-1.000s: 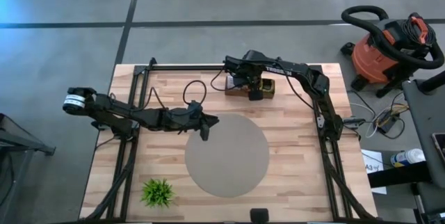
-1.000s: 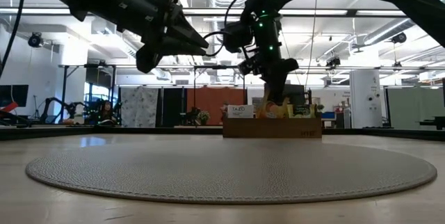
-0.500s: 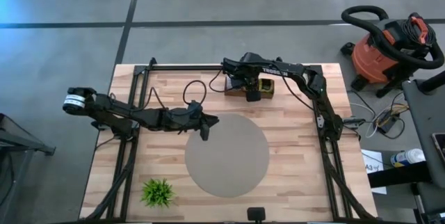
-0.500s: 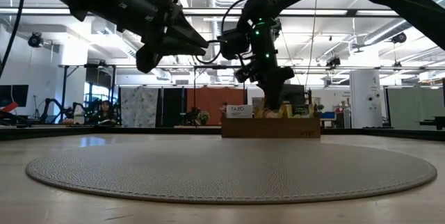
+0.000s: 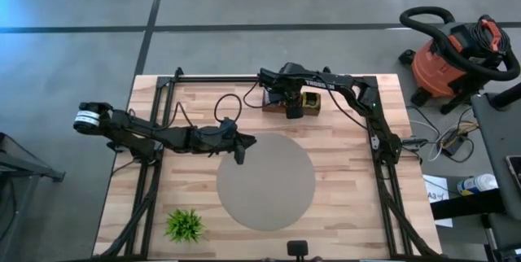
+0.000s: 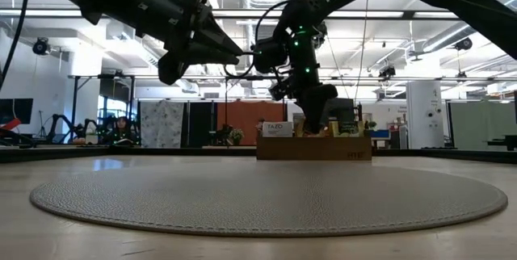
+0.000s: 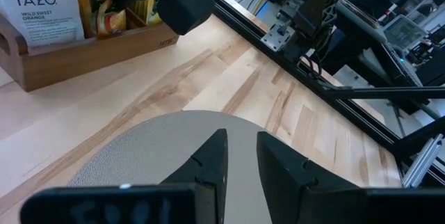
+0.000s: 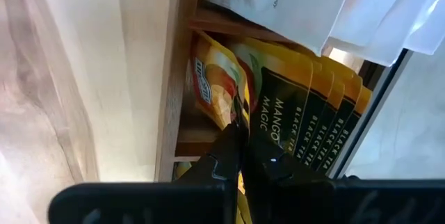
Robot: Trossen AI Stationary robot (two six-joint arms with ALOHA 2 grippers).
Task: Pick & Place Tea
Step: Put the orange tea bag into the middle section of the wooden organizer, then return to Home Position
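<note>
- The right tool (image 5: 294, 109) was at the upper middle of the high view, down in the wooden box (image 5: 275, 106) near the far edge of the tabletop (image 5: 350, 172).
- In the right wrist view its two dark fingers (image 8: 229, 156) were pressed together, with the edge of a yellow-orange tea sachet (image 8: 217, 90) pinched between their tips.
- That sachet stood at the front of a row of tea sachets (image 8: 306, 109), yellow with dark label panels, upright in one slot of the box.
- More packets, white ones, sat in the next slot.
- In the low view the box (image 6: 315, 147) stood behind the round grey mat (image 6: 266, 195), and the right tool (image 6: 317, 115) reached into its top.
- The left tool (image 5: 239, 150) hung above the left edge of the mat (image 5: 265, 181), in the middle of the high view.
- Its fingers (image 7: 208, 158) stood a little apart and held nothing.
- A small green plant (image 5: 185, 224) sat at the lower left of the tabletop.
- A red shop vacuum (image 5: 452, 50) stood on the floor at the upper right.
</note>
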